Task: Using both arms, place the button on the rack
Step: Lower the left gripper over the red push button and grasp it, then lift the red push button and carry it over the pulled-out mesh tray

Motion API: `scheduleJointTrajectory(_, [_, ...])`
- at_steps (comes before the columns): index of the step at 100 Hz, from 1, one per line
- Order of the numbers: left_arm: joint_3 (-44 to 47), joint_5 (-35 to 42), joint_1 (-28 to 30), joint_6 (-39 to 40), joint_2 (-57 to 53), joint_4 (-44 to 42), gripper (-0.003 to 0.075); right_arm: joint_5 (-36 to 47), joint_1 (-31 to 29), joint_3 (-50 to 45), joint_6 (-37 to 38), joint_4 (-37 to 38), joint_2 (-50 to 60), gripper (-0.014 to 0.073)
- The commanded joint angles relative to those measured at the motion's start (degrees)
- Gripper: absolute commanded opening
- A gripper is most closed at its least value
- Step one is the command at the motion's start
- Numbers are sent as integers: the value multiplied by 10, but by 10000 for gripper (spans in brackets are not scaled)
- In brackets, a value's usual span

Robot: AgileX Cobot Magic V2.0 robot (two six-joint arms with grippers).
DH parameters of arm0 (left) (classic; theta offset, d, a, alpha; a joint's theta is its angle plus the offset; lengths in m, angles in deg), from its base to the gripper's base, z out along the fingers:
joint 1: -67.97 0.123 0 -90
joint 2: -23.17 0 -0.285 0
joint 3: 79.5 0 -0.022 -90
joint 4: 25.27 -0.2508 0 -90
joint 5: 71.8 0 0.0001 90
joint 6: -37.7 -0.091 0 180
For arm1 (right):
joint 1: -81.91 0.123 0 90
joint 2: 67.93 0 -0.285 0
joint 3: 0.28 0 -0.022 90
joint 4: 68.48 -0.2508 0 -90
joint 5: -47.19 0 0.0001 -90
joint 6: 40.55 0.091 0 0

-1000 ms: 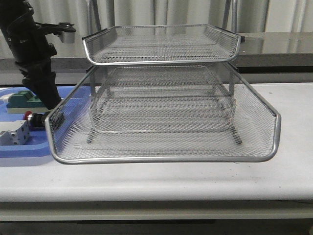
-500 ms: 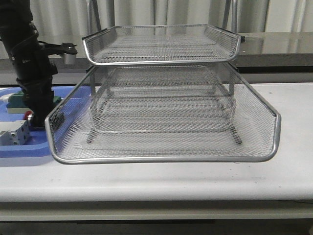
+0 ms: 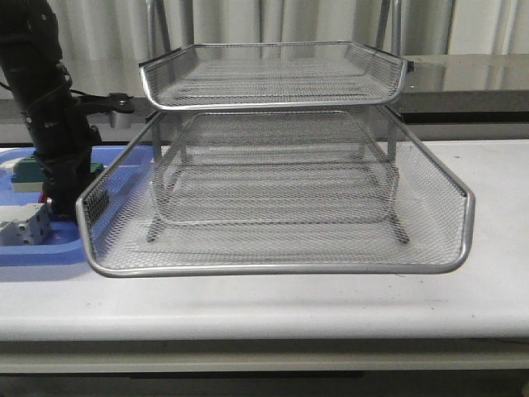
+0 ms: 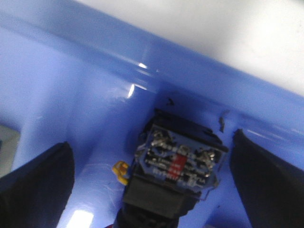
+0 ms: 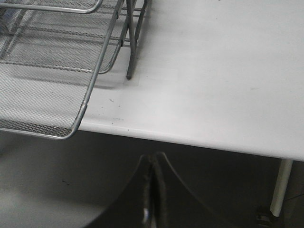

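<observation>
Your left end effector (image 4: 152,185) sat spread wide around the button (image 4: 178,164)
Nothing gripped; your right end effector (image 5: 153,190) was pinched closed, empty.

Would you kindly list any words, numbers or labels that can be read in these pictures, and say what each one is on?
No text can be read in any view.
The button: the blue terminal face of its body carries a small red patch and tiny pale markings by the screws, too blurred to read.
The rack, the blue tray and the table: no lettering visible.
</observation>
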Motion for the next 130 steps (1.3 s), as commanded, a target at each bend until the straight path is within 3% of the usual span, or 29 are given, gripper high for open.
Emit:
scheduleJointTrajectory(1, [-17,6,-2,-1,-33,8,640,34,-3,14,-3,1,-5,-71])
scheduleJointTrajectory(15, [-17,6,-2,-1,-33,8,636,34,-3,14,-3,1,-5,-71])
scheduleJointTrajectory(22, [-17,6,-2,-1,-33,8,596,34,-3,14,-3,1,-5,-71])
scheduleJointTrajectory(56, [-17,6,-2,-1,-33,-8,124,34,-3,14,-3,1,-5,-71])
scheduleJointTrajectory(72, [-22,-3,-2,-1,-36,-21,10,34,-3,14,-3,1,-5,-71])
scheduleJointTrajectory(100, [-125,-94,-1,1,-49,-18,-20,34,-3,14,-3,1,-5,-71])
scheduleJointTrajectory(130, [-166,-94,-1,54,-112,-25,-20,34,-3,14,-3,1,-5,-71])
